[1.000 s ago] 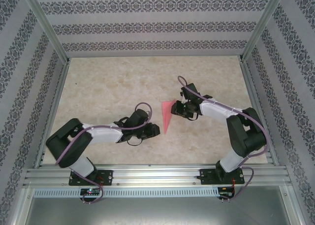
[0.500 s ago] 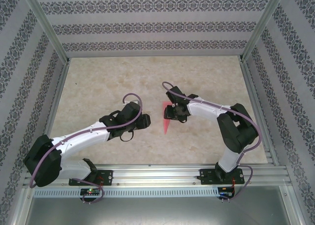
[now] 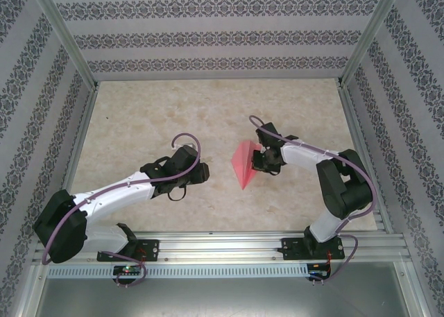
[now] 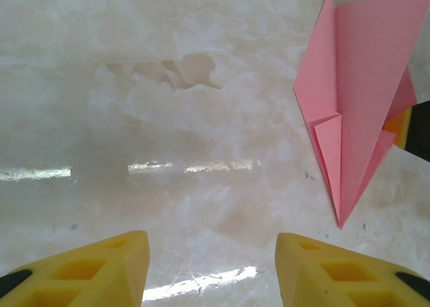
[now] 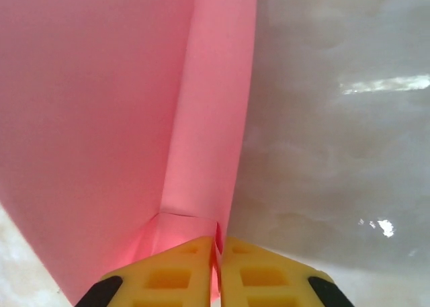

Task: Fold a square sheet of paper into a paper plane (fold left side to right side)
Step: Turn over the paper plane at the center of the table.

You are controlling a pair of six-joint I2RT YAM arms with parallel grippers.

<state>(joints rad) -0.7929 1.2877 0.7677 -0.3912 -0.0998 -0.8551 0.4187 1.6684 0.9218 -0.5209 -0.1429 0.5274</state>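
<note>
Right now the right gripper (image 3: 261, 160) is pinching the paper plane (image 3: 243, 166). In the right wrist view its yellow fingers (image 5: 168, 280) are pressed together, with a pink edge caught in the seam between them. The grip is on the plane's right side, roughly mid-length.

The plane is a salmon-pink dart on the marble tabletop (image 3: 152, 116), wide end pointing away from the arm bases and tip pointing toward them. In the left wrist view the plane (image 4: 356, 99) shows a long centre crease and a small folded flap near the tip. Its tip rests on the tabletop. The right-hand panel looks raised off the surface where the gripper holds it, though I can't tell how far.

The left gripper (image 3: 200, 173) sits to the plane's left, near it but not touching. Its jaws are partly open, and its wrist view shows bare tabletop between the two pads. The plane is ahead of it and off to its right.
</note>
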